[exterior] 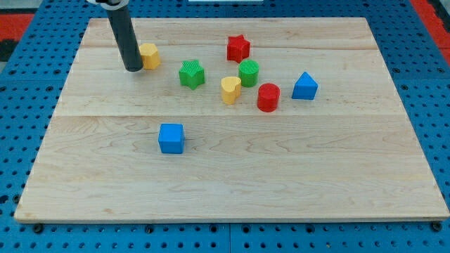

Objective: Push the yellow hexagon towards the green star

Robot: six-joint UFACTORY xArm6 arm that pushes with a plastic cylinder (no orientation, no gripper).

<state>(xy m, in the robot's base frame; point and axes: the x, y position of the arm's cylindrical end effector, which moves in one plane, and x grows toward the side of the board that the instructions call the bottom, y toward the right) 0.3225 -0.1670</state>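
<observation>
The yellow hexagon (150, 55) lies on the wooden board (232, 169) at the upper left. The green star (191, 74) sits a short way to its lower right, apart from it. My tip (133, 69) stands on the board right against the hexagon's left side. The dark rod rises from the tip up out of the view's top.
A red star (238, 48), a green cylinder (249, 72), a yellow heart (230, 89), a red cylinder (268, 97) and a blue prism-like block (304, 86) cluster right of the green star. A blue cube (171, 138) lies below it.
</observation>
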